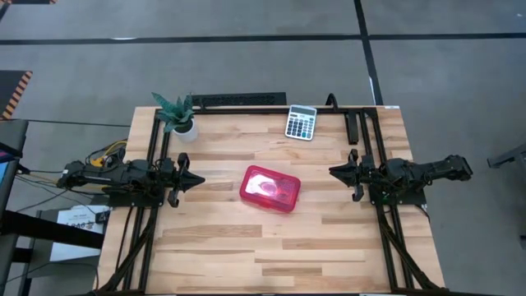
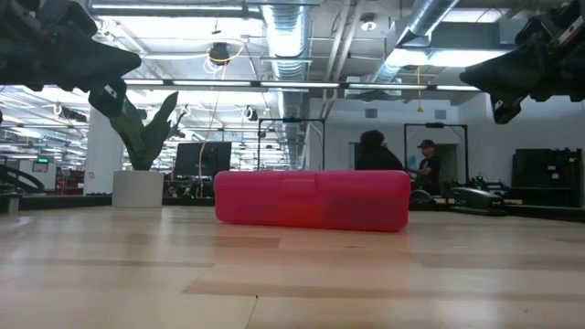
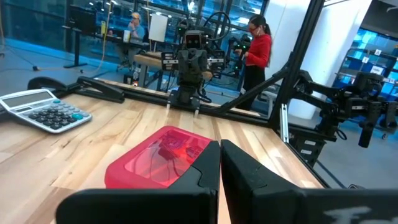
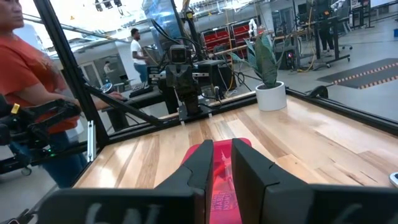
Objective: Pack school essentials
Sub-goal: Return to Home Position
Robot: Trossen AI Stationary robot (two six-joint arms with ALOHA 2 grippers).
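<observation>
Left gripper (image 1: 194, 179): fingers closed, holding nothing, raised above the table (image 1: 246, 247). Right gripper (image 1: 335, 171): fingers drawn together, empty, facing the left gripper. The red hinged case (image 2: 311, 199) lies shut on the table between the two sets of fingertips, touching neither. Stationery (image 3: 169, 148) inside shows only as vague shapes through the lid. A grey calculator (image 1: 301, 122) lies well apart from the right gripper.

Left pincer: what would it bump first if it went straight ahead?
Probably the right pincer, right in line with the left pincer; it would pass over the red case.
</observation>
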